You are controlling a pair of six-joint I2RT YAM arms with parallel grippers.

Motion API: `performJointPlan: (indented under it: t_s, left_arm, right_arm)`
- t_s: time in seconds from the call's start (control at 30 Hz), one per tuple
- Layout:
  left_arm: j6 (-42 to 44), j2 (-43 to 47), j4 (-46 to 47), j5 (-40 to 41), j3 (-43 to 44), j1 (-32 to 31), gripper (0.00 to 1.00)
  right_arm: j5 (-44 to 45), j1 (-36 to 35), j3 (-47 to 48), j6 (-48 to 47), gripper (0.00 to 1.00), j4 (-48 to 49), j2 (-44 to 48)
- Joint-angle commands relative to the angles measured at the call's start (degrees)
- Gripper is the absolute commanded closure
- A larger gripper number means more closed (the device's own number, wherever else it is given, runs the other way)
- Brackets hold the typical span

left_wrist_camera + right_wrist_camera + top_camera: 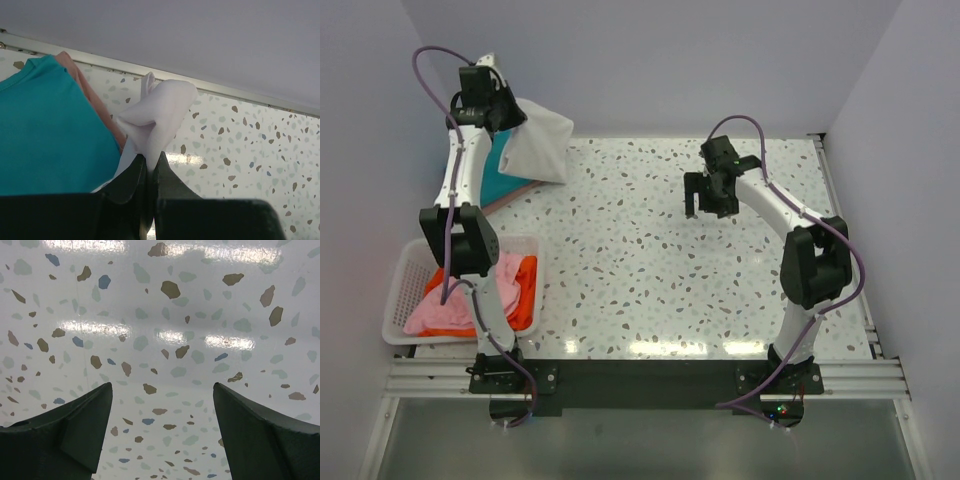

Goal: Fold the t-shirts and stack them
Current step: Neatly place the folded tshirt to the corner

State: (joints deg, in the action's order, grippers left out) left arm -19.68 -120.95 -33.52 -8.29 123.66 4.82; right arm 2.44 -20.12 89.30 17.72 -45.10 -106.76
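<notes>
In the top view, the left claw [512, 108] is seen raised over the 10 o'clock corner of the desk [650, 270], clamped on a white t-shirt [542, 145] that hangs from it, the lower edge touching the desk. A teal t-shirt [505, 178] is spread flat just beside and partly beneath it, toward 8 o'clock. A white lattice basket [405, 275] is set at the desk's 8 o'clock edge, with a pink t-shirt [455, 305] and an orange t-shirt [525, 290] heaped inside. The right claw [705, 208] is held above bare desk at about 2 o'clock, well apart from every shirt.

In the left wrist view, the left claw [150, 162] is shown pinched tight on a bunched fold of the white t-shirt [160, 112]. The teal t-shirt [50, 135] is seen at 9 o'clock, with a pinkish cloth edge [97, 105] showing under it.

In the right wrist view, the right claw [162, 390] is spread wide, nothing between its fingers [75, 425]; only speckled desk [165, 315] is seen below.
</notes>
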Motion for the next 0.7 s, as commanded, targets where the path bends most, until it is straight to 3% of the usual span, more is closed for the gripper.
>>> performJointPlan:
  t_s: [0.0,0.67]
  left_arm:
    - [-2.64,4.93,4.68,-2.78,3.52,1.51,1.0]
    - [-8.53,9.32,11.02,-1.64,-1.3,7.57,1.0]
  right_arm:
    - [-0.94,0.26,-0.35,-0.49,0.15,1.86,0.85]
    - [-1.73,0.26,-0.97,-0.49,0.15,2.04,0.33]
